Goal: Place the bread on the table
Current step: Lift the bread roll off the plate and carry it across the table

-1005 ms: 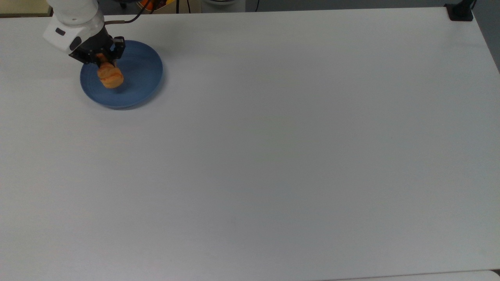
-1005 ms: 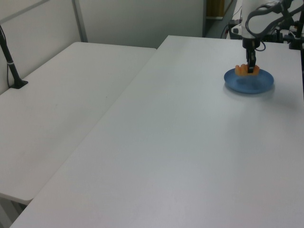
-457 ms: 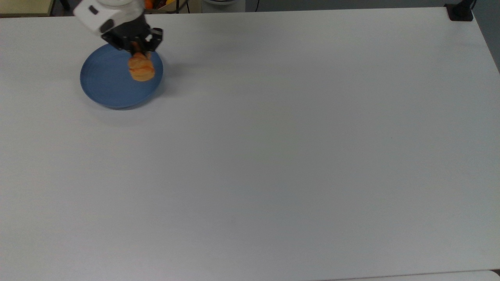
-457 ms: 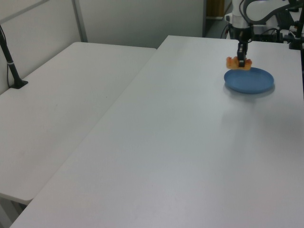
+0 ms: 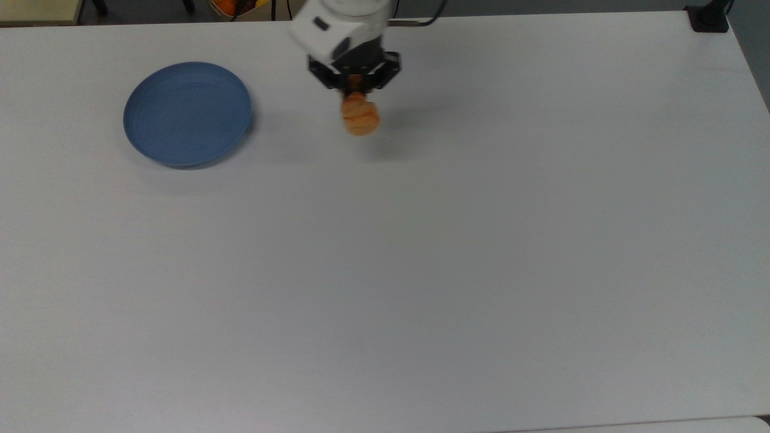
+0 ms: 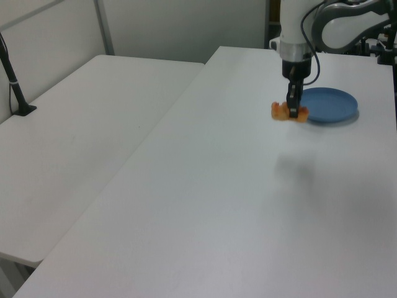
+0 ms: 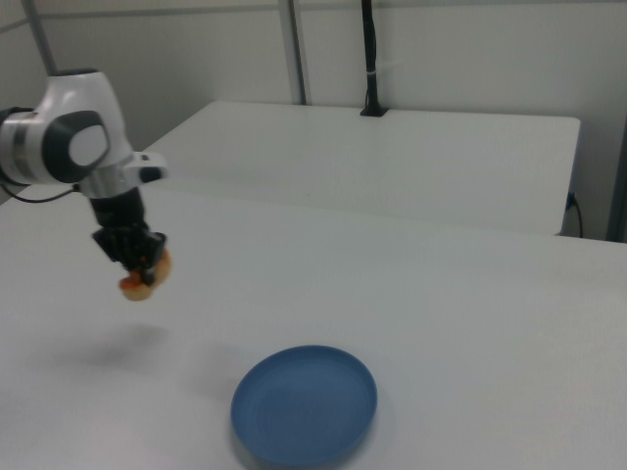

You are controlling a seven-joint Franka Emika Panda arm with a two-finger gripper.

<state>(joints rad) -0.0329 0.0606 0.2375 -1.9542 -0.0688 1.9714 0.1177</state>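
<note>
Below my claw (image 5: pixel 356 95), which is clamped on the bread (image 5: pixel 360 118) well above the table (image 5: pixel 481 240), I'd guess the grip is shallow, so releasing this high might let it bounce toward the blue plate (image 5: pixel 187 113).

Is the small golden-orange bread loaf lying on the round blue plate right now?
No, the small golden-orange bread loaf hangs in the gripper above the bare white table, well to the top view's right of the round blue plate.
</note>
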